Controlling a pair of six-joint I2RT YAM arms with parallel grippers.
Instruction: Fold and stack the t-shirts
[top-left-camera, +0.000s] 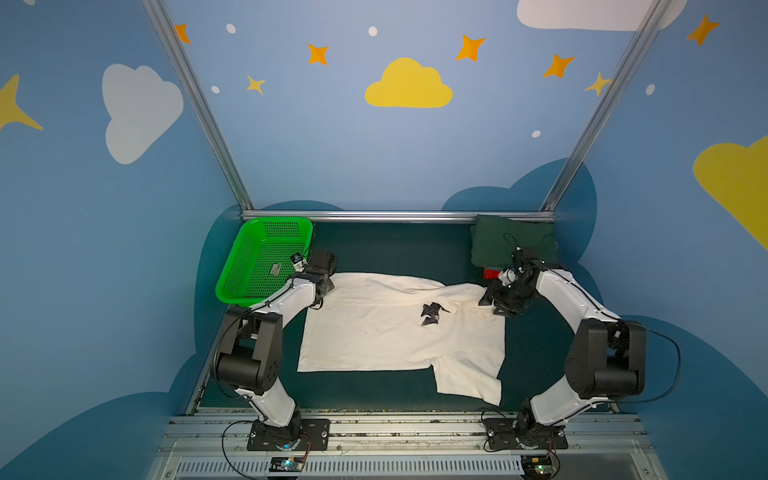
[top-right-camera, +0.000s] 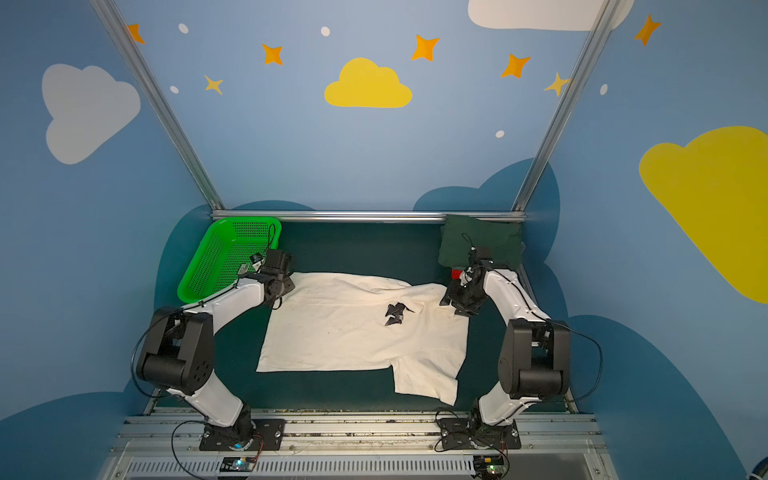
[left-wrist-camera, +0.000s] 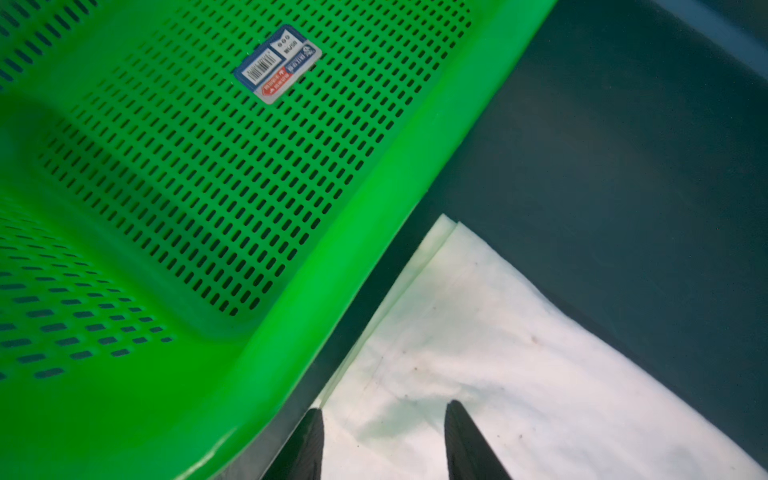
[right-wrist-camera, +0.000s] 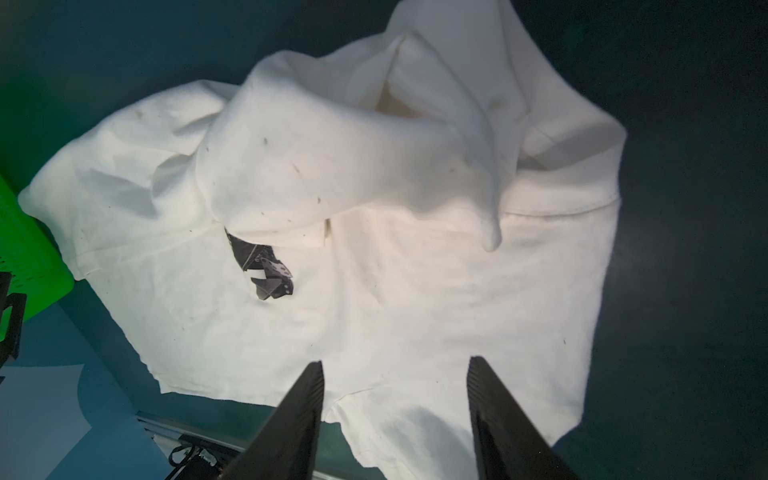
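Observation:
A cream-white t-shirt (top-left-camera: 386, 336) (top-right-camera: 349, 336) lies spread on the dark table in both top views. Its far part is folded over beside the black robot-arm print (top-left-camera: 432, 315) (right-wrist-camera: 266, 270), and one sleeve (top-left-camera: 469, 382) sticks out toward the front. My left gripper (top-left-camera: 327, 287) (left-wrist-camera: 384, 407) hangs open just over the shirt's far-left corner (left-wrist-camera: 478, 332), next to the basket, holding nothing. Over the shirt's far-right edge, my right gripper (top-left-camera: 492, 305) (right-wrist-camera: 397, 360) is also open and empty. A folded dark green t-shirt (top-left-camera: 511, 245) (top-right-camera: 482, 243) tops a stack at the back right, with a red one (top-left-camera: 490, 273) peeking out below.
A bright green perforated basket (top-left-camera: 249, 257) (top-right-camera: 216, 257) (left-wrist-camera: 395, 187) stands tilted and empty at the back left, close to my left wrist. An aluminium rail (top-left-camera: 395, 215) bounds the table's far side. Blue walls close in on both sides.

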